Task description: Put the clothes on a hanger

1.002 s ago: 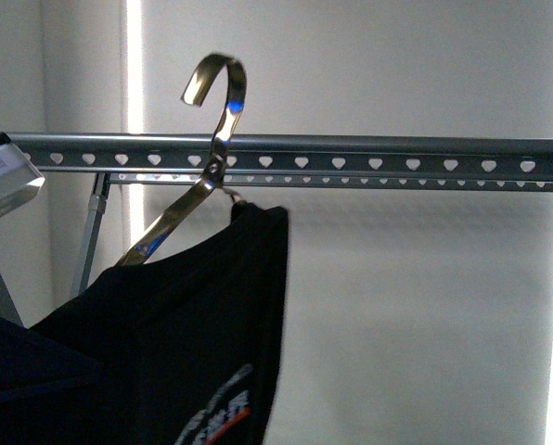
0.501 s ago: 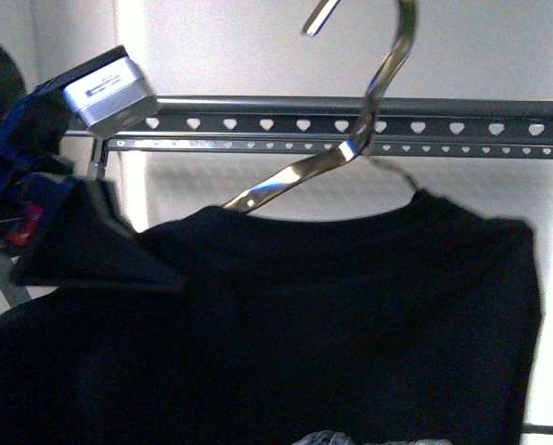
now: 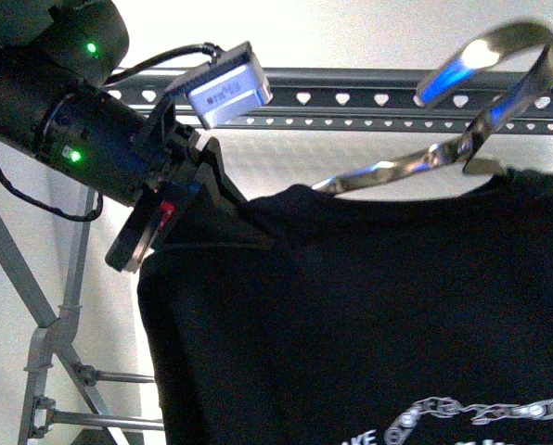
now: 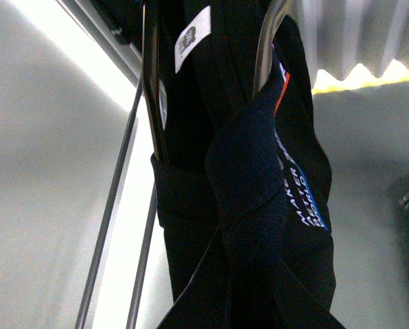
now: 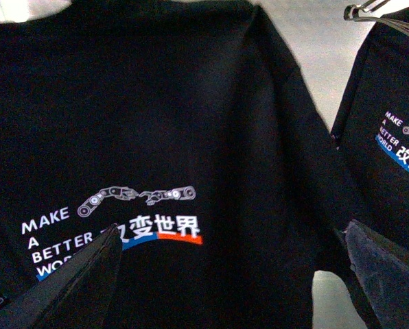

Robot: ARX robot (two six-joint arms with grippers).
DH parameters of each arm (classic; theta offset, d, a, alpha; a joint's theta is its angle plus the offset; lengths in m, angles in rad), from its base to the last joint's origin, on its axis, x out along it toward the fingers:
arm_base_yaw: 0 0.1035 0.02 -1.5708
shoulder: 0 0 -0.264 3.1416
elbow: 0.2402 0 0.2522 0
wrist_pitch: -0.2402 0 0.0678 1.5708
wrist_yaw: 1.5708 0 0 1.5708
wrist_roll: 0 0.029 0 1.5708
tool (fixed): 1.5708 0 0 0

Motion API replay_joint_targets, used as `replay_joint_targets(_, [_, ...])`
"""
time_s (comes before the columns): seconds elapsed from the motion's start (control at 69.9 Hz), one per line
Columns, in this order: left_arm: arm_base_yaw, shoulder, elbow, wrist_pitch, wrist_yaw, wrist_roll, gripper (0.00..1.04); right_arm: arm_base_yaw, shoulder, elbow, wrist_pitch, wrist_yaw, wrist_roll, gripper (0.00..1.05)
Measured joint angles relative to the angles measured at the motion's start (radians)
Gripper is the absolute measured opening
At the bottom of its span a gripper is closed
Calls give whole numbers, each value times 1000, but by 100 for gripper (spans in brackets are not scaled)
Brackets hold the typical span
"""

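The clothes (image 3: 351, 324), a black T-shirt with white lettering, hang from a small shiny wire hook (image 3: 485, 83) in front of the hanger (image 3: 351, 97), the grey rail with heart-shaped holes. My left gripper (image 3: 202, 199) is shut on the shirt's left shoulder, just below the rail. The left wrist view shows bunched black cloth (image 4: 259, 205) filling the jaws, the fingers hard to tell from it. My right gripper (image 5: 232, 274) stands open, its fingers (image 5: 74, 281) spread before the printed chest (image 5: 149, 226), touching nothing. It does not show in the front view.
The rack's crossed grey legs (image 3: 35, 315) stand at the lower left. In the right wrist view another black printed shirt (image 5: 396, 151) hangs at the right. A white wall lies behind the rail.
The shirt and its shiny hook have swung right. My left arm has come into view from the left, holding the shirt's shoulder.
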Motion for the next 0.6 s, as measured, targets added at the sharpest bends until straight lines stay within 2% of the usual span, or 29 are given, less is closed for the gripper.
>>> replay_joint_targets(0.286, [3, 14, 6, 106, 13, 33, 5, 0, 0, 0, 0, 0, 0, 97])
replay_joint_targets(0.601, [-23, 7, 8, 92, 51, 15, 5, 0, 0, 0, 0, 0, 0, 97])
